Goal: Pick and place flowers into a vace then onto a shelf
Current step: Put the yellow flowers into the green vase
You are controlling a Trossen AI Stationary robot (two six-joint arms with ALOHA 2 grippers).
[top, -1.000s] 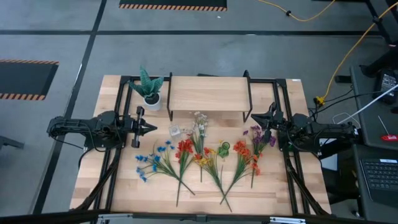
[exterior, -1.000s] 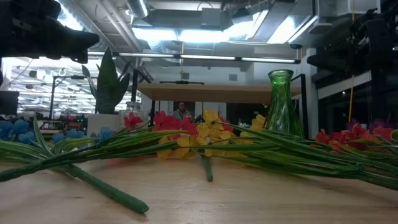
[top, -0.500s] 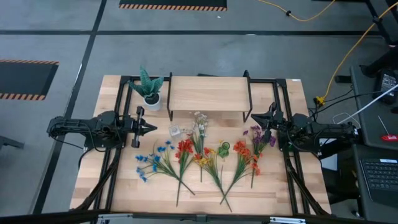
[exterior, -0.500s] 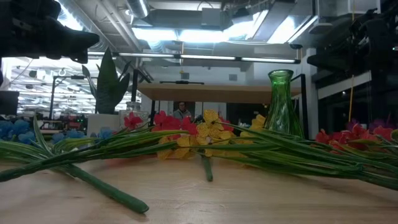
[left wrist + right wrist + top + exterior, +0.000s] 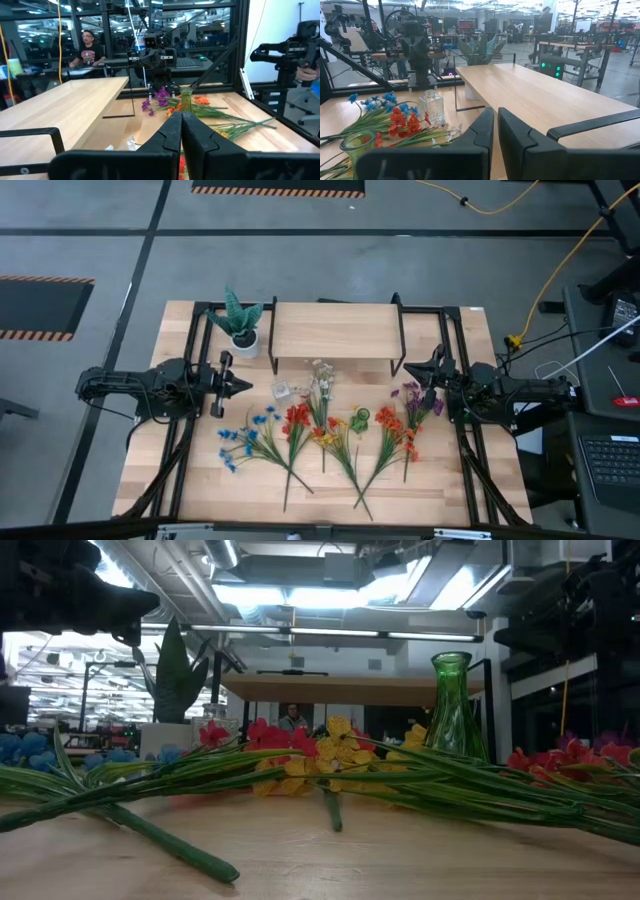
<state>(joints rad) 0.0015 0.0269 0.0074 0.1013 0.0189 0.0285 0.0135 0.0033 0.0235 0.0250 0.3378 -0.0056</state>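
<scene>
So here's where I'm at: both my arms are parked out at the sides of the table, hovering above it and pointing in at each other. My left claw [image 5: 243, 386] is pinched fully closed with nothing in it, fingertips touching. My right claw [image 5: 408, 369] is also basically closed, just a thin sliver between the fingers [image 5: 481, 131], and it's empty too.

The flowers [image 5: 320, 430] are all lying flat on the wood table [image 5: 160, 470], fanned out in the space between my two claws and a bit toward the front edge from both. Blue ones [image 5: 240, 438] are just ahead of my left claw, slightly to the front. Red [image 5: 296, 418] and yellow [image 5: 330, 436] ones sit in the middle, and the orange-red bunch [image 5: 392, 425] with the purple ones [image 5: 414, 394] is right beside my right claw, practically under it. Stalks all run toward the front of the table.

The green glass vase [image 5: 452, 705] stands upright in the middle of the flowers, nearer my right claw than my left, with nothing in it. There's also a small clear glass bottle [image 5: 432, 107] closer to my left claw, next to some whitish blooms [image 5: 321, 375].

The shelf [image 5: 335, 332] is toward the back, between my claws, with a bare top. A spiky green plant in a white pot [image 5: 241, 325] sits off its end, behind my left claw.
</scene>
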